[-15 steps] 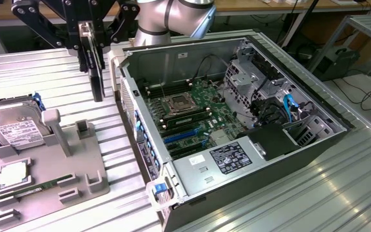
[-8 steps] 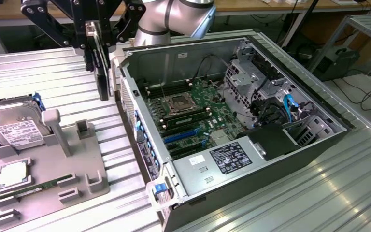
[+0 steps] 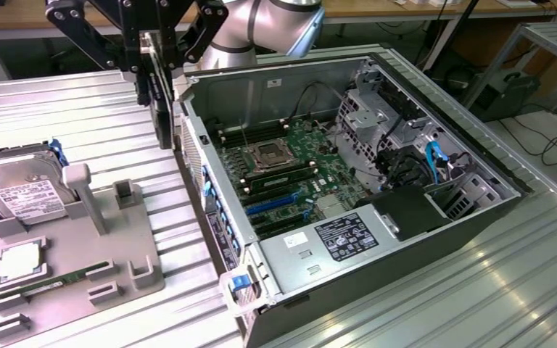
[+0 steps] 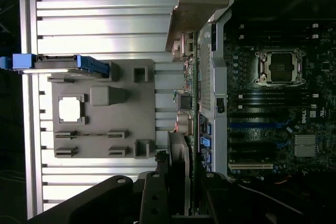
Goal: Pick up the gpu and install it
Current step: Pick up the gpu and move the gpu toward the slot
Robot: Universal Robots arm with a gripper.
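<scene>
The gripper (image 3: 159, 61) is pinched on the gpu (image 3: 165, 119), one finger on each flat face of the card. The card hangs edge-on and upright below the fingers. In the wrist view the gripper (image 4: 181, 200) clamps the near end of the gpu (image 4: 181, 156), and the thin board runs away from it, with the dark fan housing just past the fingertips.

The gpu is in the air, clear of the ribbed metal table (image 3: 85, 101). It sits just outside the side wall of the open computer case (image 3: 472, 210), on the exterior view's left of that wall. From the wrist it runs alongside the wall, close to it and not over the motherboard (image 3: 289, 167).

Inside the case the blue expansion slots (image 3: 278, 206) are bare, and the processor socket (image 3: 262, 154) lies further in. A labelled power supply (image 3: 347, 239) fills the near corner.

On the other side of the card, well apart from it, a gray fixture (image 3: 85, 268) rests on the table. It carries a hard drive (image 3: 22, 192) with a white label, a square processor chip (image 3: 19, 262) and a narrow memory stick (image 3: 56, 283).
</scene>
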